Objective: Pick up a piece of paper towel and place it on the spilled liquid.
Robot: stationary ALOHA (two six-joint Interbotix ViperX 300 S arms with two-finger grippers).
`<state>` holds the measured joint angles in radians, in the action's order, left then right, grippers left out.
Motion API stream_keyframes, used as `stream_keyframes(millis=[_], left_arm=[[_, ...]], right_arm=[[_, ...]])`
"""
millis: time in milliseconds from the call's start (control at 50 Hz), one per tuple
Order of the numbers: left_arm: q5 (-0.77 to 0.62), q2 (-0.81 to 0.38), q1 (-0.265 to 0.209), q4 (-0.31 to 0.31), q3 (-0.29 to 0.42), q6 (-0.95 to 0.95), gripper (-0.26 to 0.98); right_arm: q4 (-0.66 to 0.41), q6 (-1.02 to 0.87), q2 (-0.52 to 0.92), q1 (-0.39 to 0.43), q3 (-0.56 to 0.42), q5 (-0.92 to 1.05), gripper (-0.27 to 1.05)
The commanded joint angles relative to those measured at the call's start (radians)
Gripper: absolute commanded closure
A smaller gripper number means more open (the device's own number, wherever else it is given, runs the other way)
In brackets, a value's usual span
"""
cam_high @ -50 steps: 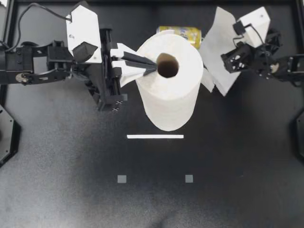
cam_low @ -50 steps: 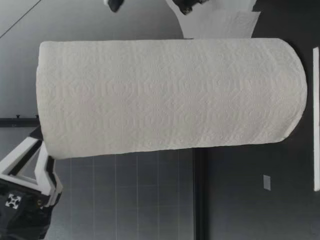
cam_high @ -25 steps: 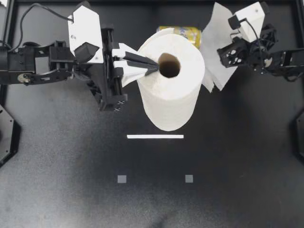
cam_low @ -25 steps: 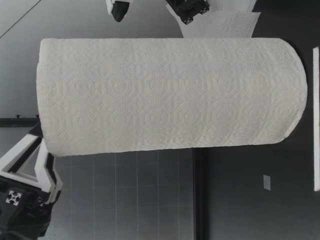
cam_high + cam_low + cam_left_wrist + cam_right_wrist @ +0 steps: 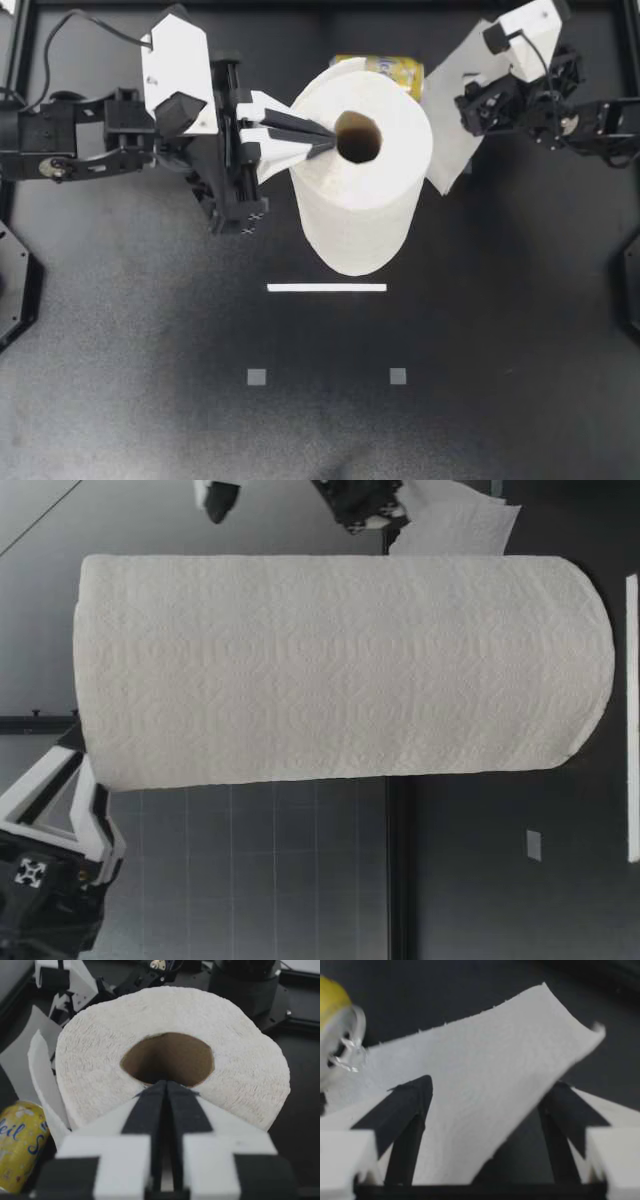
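Paper towel sheet (image 5: 450, 150): 1, between spread right fingers (image 5: 472, 100) | roll (image 5: 370, 220): 1 | left fingers (image 5: 300, 130) closed

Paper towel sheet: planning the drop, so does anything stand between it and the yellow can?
Nothing visible does: the paper towel sheet lies just beside the yellow can; the paper towel roll stands aside.

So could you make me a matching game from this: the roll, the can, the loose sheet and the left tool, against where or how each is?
Things:
1. paper towel roll
2. drink can
3. loose paper towel sheet
4. left tool

States:
a. yellow, on its side beyond the roll
b. shut, tips at the cardboard core
c. standing upright
d. at the open right tool

Pairs: 1-c, 2-a, 3-d, 4-b.
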<state>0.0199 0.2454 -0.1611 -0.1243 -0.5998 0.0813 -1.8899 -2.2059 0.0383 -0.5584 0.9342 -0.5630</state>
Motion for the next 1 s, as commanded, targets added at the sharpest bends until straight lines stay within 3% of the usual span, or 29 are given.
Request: stream_keyframes(millis=[0,140,260,580,780,980], left_arm=[[-0.012,0.003,0.008,0.002,-0.008,0.003,0.51],[-0.037,0.006,0.008,0.003,-0.012,0.005,0.36],[-0.055,0.011,0.011,0.008,-0.003,0.009,0.24],[-0.213,0.066,0.031,0.021,-0.009,0.052,0.23],[-0.25,0.12,0.054,0.048,-0.023,0.054,0.22],[-0.256,0.229,0.078,0.061,-0.094,0.051,0.23]], right_arm=[[0.006,0.017,-0.057,-0.008,-0.014,-0.012,0.06],[0.028,0.12,-0.117,-0.008,-0.015,-0.02,0.07],[0.106,0.281,-0.176,-0.008,-0.028,-0.029,0.07],[0.36,0.71,-0.291,0.021,-0.11,-0.097,0.07],[0.388,0.769,-0.403,0.141,-0.153,-0.127,0.07],[0.394,0.767,-0.592,0.367,-0.132,-0.087,0.08]])
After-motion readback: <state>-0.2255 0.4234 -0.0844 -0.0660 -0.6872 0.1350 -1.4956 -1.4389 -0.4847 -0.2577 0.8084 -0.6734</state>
